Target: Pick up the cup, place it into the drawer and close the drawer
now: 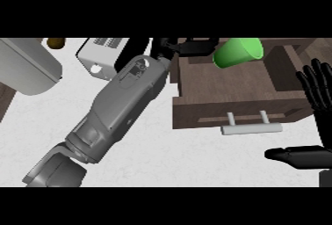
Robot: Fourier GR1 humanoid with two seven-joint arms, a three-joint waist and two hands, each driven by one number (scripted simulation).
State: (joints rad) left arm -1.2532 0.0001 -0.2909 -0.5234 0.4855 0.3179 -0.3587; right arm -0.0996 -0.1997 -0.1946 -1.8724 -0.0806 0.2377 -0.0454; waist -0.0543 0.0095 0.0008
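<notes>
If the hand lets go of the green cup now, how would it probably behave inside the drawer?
The green cup looks rigid and thin-walled, so probably light. It is tilted above the open drawer, so it may tip onto its side. Its round, tapered wall suggests it could then roll in a curve.

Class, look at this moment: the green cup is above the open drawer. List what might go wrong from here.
1. The tilted green plastic cup is held above the brown wooden drawer's far edge and may tip outside.
2. The left robot hand is hidden behind its forearm, so its hold is unclear.
3. The open right robot hand must still reach the grey handle.
</notes>
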